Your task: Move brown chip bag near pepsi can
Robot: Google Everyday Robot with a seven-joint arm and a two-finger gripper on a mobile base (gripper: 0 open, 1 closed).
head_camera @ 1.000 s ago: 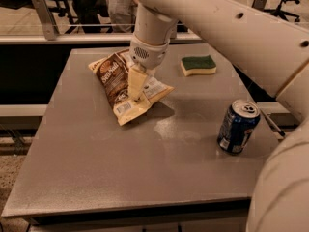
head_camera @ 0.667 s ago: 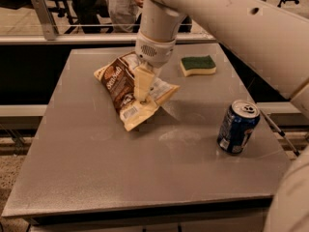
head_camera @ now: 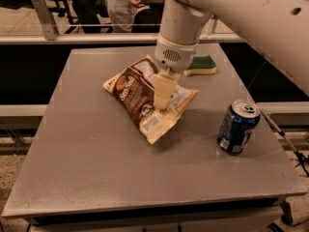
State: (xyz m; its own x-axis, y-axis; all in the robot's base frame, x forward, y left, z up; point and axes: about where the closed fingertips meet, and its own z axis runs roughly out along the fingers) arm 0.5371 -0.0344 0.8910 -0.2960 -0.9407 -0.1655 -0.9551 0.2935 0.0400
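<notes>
camera view: hand [head_camera: 162, 103] on bag [head_camera: 131, 92]; grey table [head_camera: 96, 170]

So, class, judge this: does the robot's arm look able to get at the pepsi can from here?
Probably yes. The claw grips the brown chip bag mid-table; the pepsi can stands upright apart from it, with only bare table between. The sponge lies farther back, off that line.

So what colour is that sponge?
Green over yellow, clear in the camera view: the sponge lies behind the gripper, which grips the brown chip bag.
</notes>
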